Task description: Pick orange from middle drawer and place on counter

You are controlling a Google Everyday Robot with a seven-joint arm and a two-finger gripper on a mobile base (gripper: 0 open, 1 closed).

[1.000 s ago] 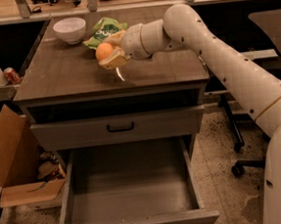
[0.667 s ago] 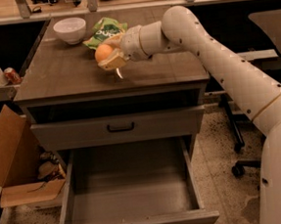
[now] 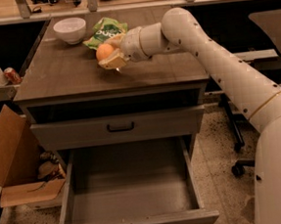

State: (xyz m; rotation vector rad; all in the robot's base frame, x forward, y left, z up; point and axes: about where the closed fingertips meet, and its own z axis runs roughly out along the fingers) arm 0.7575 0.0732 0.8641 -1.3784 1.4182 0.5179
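Little has moved since a second ago: my gripper [image 3: 109, 59] has barely shifted over the counter [image 3: 63, 76], but its fingers are opening around the orange [image 3: 103, 51]. From the left, a cardboard box [image 3: 6, 145] leans beside the counter, a white bowl [image 3: 69, 29] sits at the counter's back left corner, a green bag [image 3: 105, 31] lies along the counter's back edge, and the orange is at the counter's middle; I cannot tell whether it touches the top. My pale arm [image 3: 215, 63] reaches in from the counter's right, and below the counter the middle drawer [image 3: 130, 193] stands pulled open.
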